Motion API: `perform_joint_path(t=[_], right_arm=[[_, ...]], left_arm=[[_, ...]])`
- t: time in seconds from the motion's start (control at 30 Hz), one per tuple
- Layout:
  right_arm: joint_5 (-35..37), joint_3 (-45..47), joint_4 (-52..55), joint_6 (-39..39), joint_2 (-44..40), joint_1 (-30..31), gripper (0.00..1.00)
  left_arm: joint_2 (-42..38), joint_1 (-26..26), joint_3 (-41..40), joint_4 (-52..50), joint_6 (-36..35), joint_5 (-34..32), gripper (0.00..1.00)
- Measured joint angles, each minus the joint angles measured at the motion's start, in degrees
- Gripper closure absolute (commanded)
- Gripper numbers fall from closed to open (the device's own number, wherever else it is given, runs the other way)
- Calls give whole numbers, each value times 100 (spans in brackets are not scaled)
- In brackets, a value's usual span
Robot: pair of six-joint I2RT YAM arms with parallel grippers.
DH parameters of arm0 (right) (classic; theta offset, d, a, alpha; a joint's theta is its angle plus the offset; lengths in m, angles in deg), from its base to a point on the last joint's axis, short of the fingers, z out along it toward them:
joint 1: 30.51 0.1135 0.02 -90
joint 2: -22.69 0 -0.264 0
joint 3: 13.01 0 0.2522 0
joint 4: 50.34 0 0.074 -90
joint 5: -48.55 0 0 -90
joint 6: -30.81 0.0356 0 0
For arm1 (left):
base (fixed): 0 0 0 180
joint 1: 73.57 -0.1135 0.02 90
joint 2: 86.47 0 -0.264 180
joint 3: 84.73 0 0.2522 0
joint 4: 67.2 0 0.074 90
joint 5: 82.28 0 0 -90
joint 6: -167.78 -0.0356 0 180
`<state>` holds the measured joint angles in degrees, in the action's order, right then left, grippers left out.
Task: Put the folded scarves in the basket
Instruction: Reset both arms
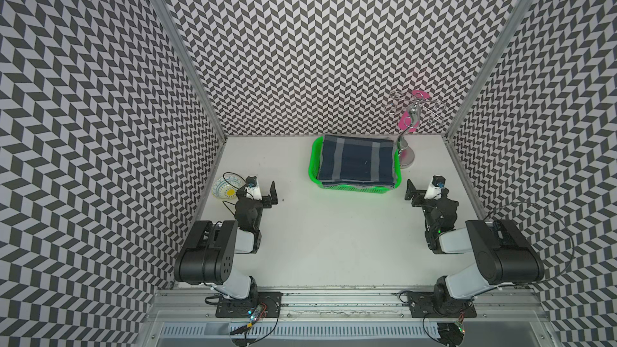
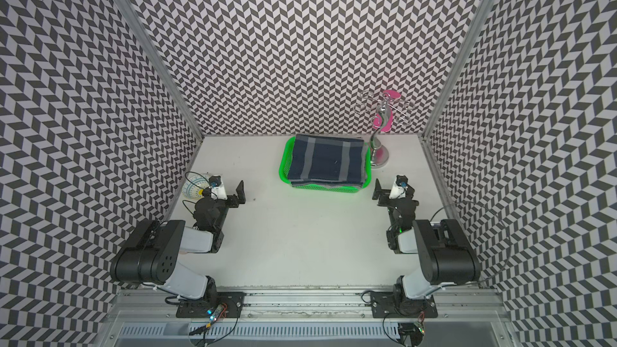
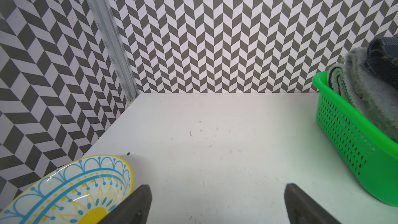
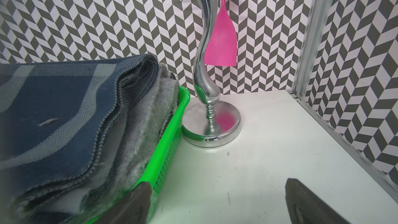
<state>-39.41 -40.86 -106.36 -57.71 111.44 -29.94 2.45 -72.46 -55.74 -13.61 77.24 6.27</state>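
Note:
The folded scarf (image 1: 355, 161) (image 2: 329, 160), dark blue with grey stripes, lies in the bright green basket (image 1: 314, 165) (image 2: 283, 161) at the back middle of the table and rises above its rim. My left gripper (image 1: 272, 195) (image 3: 217, 187) stands open over bare table, well left of the basket (image 3: 349, 130), holding nothing. My right gripper (image 1: 411, 191) (image 4: 217, 183) is open too, just off the basket's near right corner (image 4: 165, 134), with one finger beside the scarf's (image 4: 53, 108) stacked edges. The basket's floor is hidden under the scarf.
A blue-and-yellow patterned bowl (image 1: 227, 187) (image 3: 71, 190) sits right beside my left gripper, near the left wall. A chrome stand (image 1: 405, 151) (image 4: 211, 123) with a pink glass (image 1: 408, 121) (image 4: 221, 39) hanging from it stands against the basket's right side. Patterned walls close in three sides.

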Motion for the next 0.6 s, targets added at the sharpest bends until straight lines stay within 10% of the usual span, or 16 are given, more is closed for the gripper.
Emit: perform_joint_path(t=[0.6], right_arm=[[13, 0, 2, 0, 0, 0, 0]], left_arm=[[0, 0, 0, 35, 17, 0, 0]])
